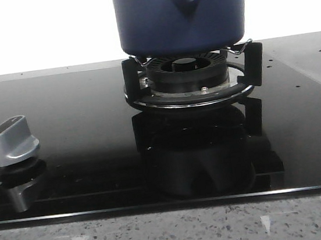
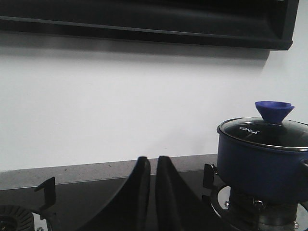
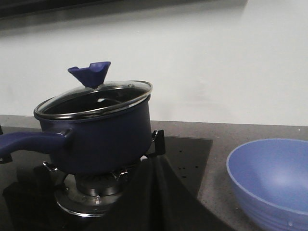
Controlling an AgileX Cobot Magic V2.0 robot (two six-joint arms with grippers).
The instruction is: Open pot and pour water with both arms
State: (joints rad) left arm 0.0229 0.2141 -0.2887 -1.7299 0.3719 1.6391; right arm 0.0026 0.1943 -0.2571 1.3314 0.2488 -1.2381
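The pot [image 1: 179, 12] is sitting on the burner [image 1: 187, 78] at top centre of the front view, lid [image 3: 94, 98] on, rim cut off by the frame. The left gripper [image 2: 149, 192] is showing nearly closed fingers, holding nothing, pot at lower right. The right gripper [image 3: 154, 192] is a dark blur; jaws unreadable. A bowl [image 3: 269, 178] is resting on the counter [image 1: 174, 232], white wall behind.

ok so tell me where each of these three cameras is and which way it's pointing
Front view: low over the stovetop, facing the pot on its burner; none of the robot shows.
Left wrist view: left of the pot, facing the wall; left gripper shows, fingers nearly touching.
Right wrist view: right of the pot, with the blue bowl; right gripper is a dark shape.
All three share the pot; both wrist views show its glass lid.
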